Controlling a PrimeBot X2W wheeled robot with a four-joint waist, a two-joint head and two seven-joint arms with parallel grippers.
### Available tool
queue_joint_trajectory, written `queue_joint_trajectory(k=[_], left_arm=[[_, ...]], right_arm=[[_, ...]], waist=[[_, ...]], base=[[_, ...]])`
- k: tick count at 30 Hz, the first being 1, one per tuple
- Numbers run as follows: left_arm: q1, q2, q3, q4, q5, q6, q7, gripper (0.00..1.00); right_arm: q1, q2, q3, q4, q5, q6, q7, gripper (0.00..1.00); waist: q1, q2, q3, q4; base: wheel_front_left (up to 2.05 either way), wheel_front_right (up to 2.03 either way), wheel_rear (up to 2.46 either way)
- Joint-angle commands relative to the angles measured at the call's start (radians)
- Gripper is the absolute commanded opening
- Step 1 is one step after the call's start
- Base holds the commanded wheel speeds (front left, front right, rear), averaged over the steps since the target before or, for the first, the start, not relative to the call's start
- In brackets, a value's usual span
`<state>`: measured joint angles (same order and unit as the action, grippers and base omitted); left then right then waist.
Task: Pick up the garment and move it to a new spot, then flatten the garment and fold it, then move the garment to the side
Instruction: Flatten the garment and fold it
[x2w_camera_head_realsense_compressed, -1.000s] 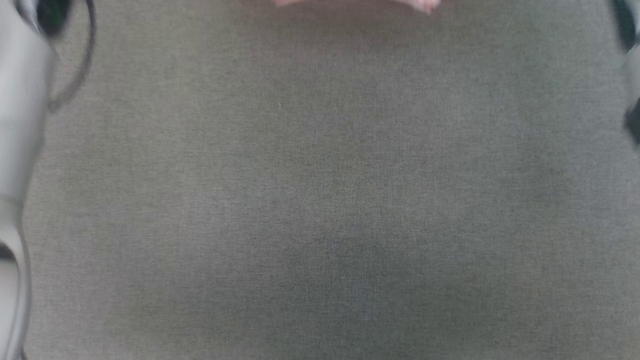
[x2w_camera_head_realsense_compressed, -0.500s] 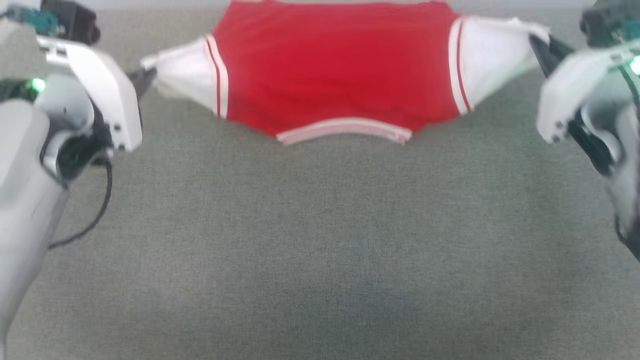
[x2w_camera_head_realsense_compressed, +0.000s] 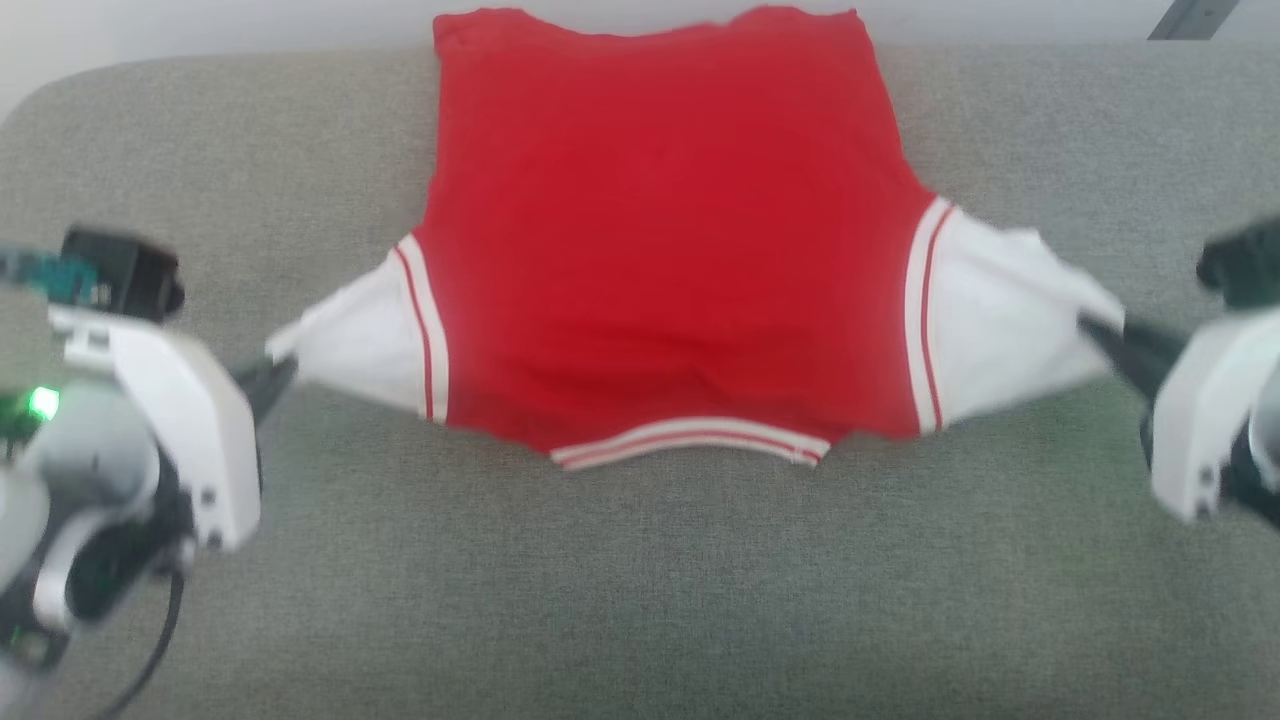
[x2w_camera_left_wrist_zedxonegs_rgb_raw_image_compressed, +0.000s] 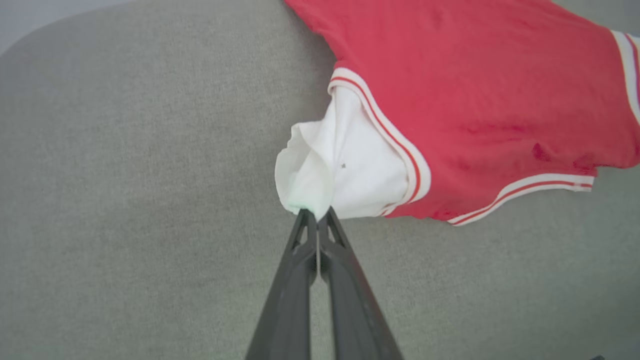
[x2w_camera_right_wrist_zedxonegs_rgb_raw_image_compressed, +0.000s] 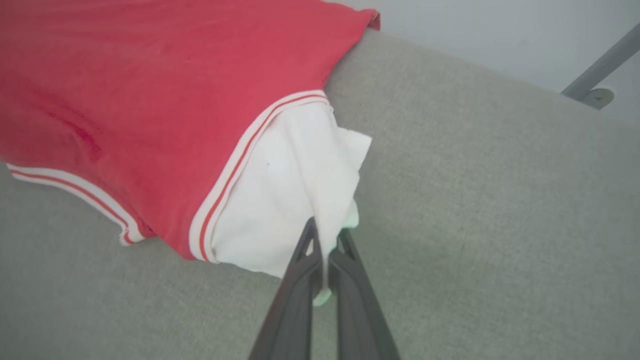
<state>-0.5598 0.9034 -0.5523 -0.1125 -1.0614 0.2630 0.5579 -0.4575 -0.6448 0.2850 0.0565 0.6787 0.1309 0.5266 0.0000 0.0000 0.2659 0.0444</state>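
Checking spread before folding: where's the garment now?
Head view, top centre: the garment lies on the gray cushion, collar nearest the robot, sleeves pinched in the jaws of left gripper and right gripper.

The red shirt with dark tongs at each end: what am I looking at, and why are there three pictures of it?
This is a two-armed robot seen through its own cameras. The wide picture comes from a camera on its head, looking down at a grey fabric-covered surface. On it lies a red T-shirt with white sleeves, collar toward the robot. The white shells at the sides are its wrists; the dark tongs serve as hands. The other two pictures come from a camera on each wrist, looking along the fingers. The left gripper is shut on the tip of the left sleeve, and the right gripper is shut on the right sleeve, so the shirt is stretched between them.
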Motion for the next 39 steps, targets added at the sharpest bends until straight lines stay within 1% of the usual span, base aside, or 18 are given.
queue_joint_trajectory(k=[1,5,8,11,13,15,16,17,19,23,25,30,31,34,35,36,37,39], left_arm=[[0.051,0.027,0.013,-0.057,-0.017,0.037,0.005,0.0],[0.182,0.098,0.04,-0.197,-0.041,0.126,-0.001,0.0],[0.278,0.132,0.058,-0.267,-0.073,0.18,-0.016,0.0],[0.367,0.159,0.072,-0.319,-0.103,0.22,-0.034,0.0],[0.421,0.173,0.084,-0.345,-0.115,0.244,-0.052,0.0],[0.465,0.183,0.097,-0.365,-0.127,0.262,-0.074,0.0],[0.484,0.186,0.101,-0.369,-0.13,0.264,-0.086,0.0],[0.502,0.187,0.102,-0.37,-0.135,0.264,-0.095,0.0],[0.522,0.184,0.101,-0.358,-0.132,0.248,-0.116,0.0],[0.519,0.144,0.081,-0.299,-0.122,0.193,-0.149,0.0],[0.497,0.116,0.066,-0.261,-0.113,0.167,-0.158,0.0],[0.44,0.046,0.027,-0.183,-0.096,0.108,-0.161,0.0],[0.428,0.035,0.022,-0.168,-0.092,0.1,-0.162,0.0],[0.402,0.008,0.008,-0.14,-0.082,0.08,-0.165,0.0],[0.396,0.003,0.005,-0.132,-0.077,0.075,-0.167,0.0],[0.39,-0.001,0.003,-0.125,-0.076,0.074,-0.169,0.0],[0.386,-0.006,0.001,-0.12,-0.073,0.071,-0.171,0.0],[0.385,-0.011,0.001,-0.116,-0.071,0.07,-0.173,0.0]], right_arm=[[0.054,-0.011,-0.019,-0.046,0.015,0.0,0.039,0.0],[0.198,-0.02,-0.088,-0.177,0.038,0.0,0.143,0.0],[0.306,-0.001,-0.148,-0.268,0.047,0.0,0.217,0.0],[0.409,0.023,-0.209,-0.352,0.04,0.0,0.291,0.0],[0.474,0.049,-0.248,-0.403,0.034,0.0,0.333,0.0],[0.52,0.077,-0.286,-0.446,0.018,0.0,0.358,0.0],[0.541,0.089,-0.296,-0.463,0.007,0.0,0.366,0.0],[0.556,0.102,-0.303,-0.473,-0.005,0.0,0.368,0.0],[0.573,0.119,-0.302,-0.471,-0.034,0.0,0.37,0.0],[0.542,0.147,-0.267,-0.409,-0.093,0.0,0.318,0.0],[0.518,0.164,-0.239,-0.345,-0.112,0.0,0.289,0.0],[0.436,0.177,-0.162,-0.17,-0.16,0.0,0.196,0.0],[0.419,0.187,-0.146,-0.136,-0.158,0.0,0.178,0.0],[0.381,0.183,-0.1,-0.061,-0.159,-0.001,0.149,0.0],[0.372,0.18,-0.092,-0.05,-0.157,-0.001,0.141,0.37],[0.362,0.176,-0.091,-0.042,-0.153,-0.001,0.135,0.86],[0.355,0.164,-0.09,-0.041,-0.154,-0.001,0.134,1.0],[0.351,0.155,-0.093,-0.051,-0.149,-0.002,0.132,1.0]], waist=[[0.0,0.0,0.001,-0.001],[0.0,0.0,0.002,-0.001],[0.0,0.0,0.002,0.0],[0.0,0.0,0.0,0.002],[0.0,0.0,0.001,0.003],[0.0,0.0,0.003,0.005],[0.0,0.0,0.004,0.006],[0.0,0.0,0.007,0.007],[0.0,0.0,0.013,0.01],[0.0,0.0,0.026,0.015],[0.0,0.0,0.033,0.015],[0.0,0.0,0.053,0.02],[0.0,0.0,0.056,0.019],[0.0,0.0,0.061,0.019],[0.0,0.0,0.062,0.018],[0.0,0.0,0.061,0.017],[0.0,0.0,0.061,0.017],[0.0,0.0,0.06,0.016]], base=[[0.0,0.0,0.0],[0.0,0.0,0.0],[0.0,0.0,0.0],[0.0,0.0,0.0],[0.0,0.0,0.0],[0.0,0.0,0.0],[0.0,0.0,0.0],[0.0,0.0,0.0],[0.0,0.0,0.0],[0.0,0.0,0.0],[0.0,0.0,0.0],[0.0,0.0,0.0],[0.0,0.0,0.0],[0.0,0.0,0.0],[0.0,0.0,0.0],[0.0,0.0,0.0],[0.0,0.0,0.0],[0.0,0.0,0.0]])
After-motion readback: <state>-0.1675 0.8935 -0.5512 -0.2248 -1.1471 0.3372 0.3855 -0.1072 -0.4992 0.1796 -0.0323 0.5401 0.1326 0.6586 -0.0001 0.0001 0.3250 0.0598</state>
